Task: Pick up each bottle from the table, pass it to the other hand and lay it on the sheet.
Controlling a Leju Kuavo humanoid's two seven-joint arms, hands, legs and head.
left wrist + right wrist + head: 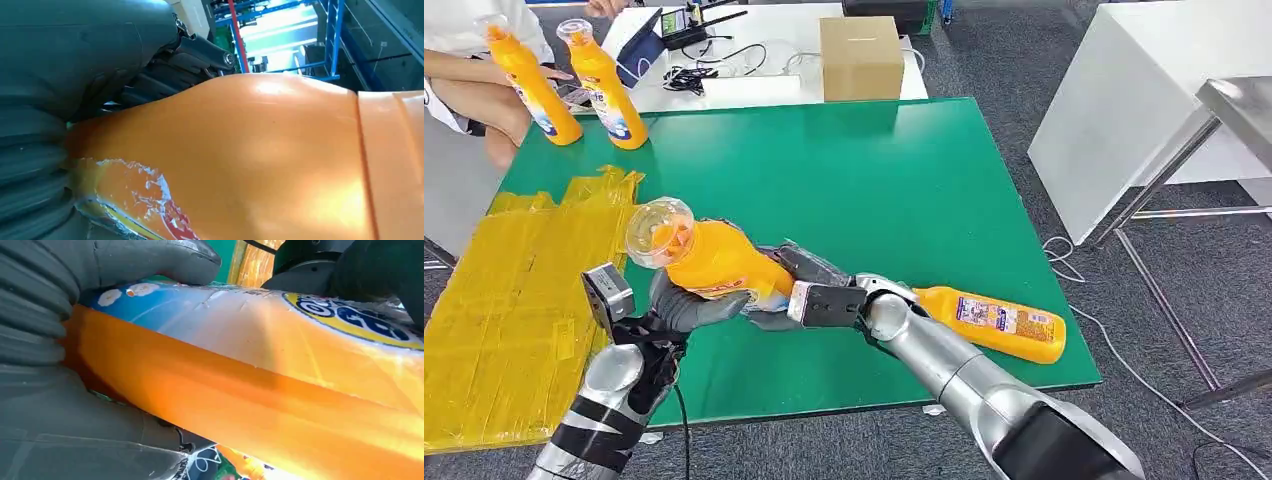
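Head view: both left hand (686, 308) and right hand (799, 290) grip one bottle (714, 260), hiding its base.

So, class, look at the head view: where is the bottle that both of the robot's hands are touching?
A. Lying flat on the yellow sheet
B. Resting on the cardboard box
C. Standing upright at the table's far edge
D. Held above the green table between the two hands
D: the bottle is lifted over the green table, with the left hand and right hand both on it.
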